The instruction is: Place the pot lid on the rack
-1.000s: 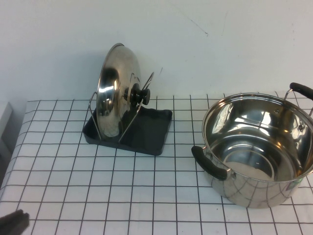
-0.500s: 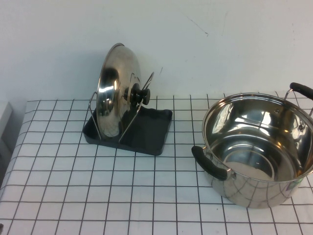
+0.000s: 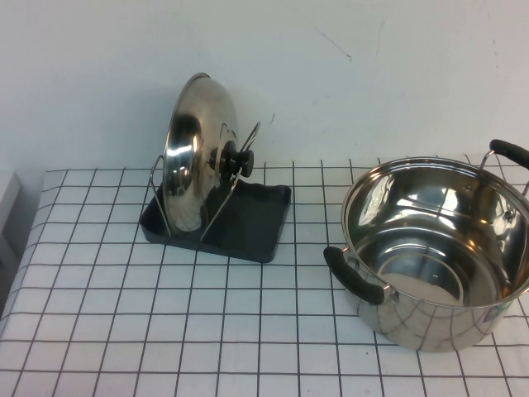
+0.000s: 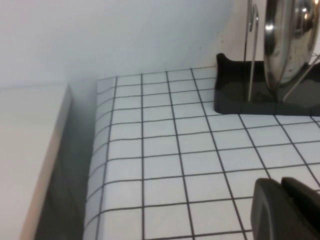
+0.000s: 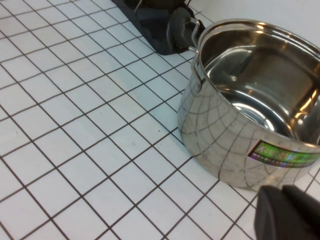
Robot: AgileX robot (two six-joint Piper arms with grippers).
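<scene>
Two big things share your white, black-gridded tabletop (image 3: 165, 331): the deep, shiny stainless-steel pot with two black handles (image 3: 438, 248) at the right, standing open and empty, and at the far left the round, domed, shiny steel pot lid with a black knob (image 3: 201, 153). The lid stands on edge, almost upright, inside the small dark grey rectangular plastic rack (image 3: 248, 227), leaning between its thin upright wire loops with the knob facing right, toward the pot. Lid and pot are well apart.

By the look of it, the placing step is done; nothing grips the lid. You are at the retreat stage, so the next move probably asks only that you keep both arms clear of the rack so the balanced lid isn't knocked.

Neither arm shows in the high view. The left gripper (image 4: 280, 210) hangs over the near-left of the table, short of the rack; the right gripper (image 5: 290, 212) hangs near the pot's near side. Both grasp nothing, and their fingers look pressed together.
</scene>
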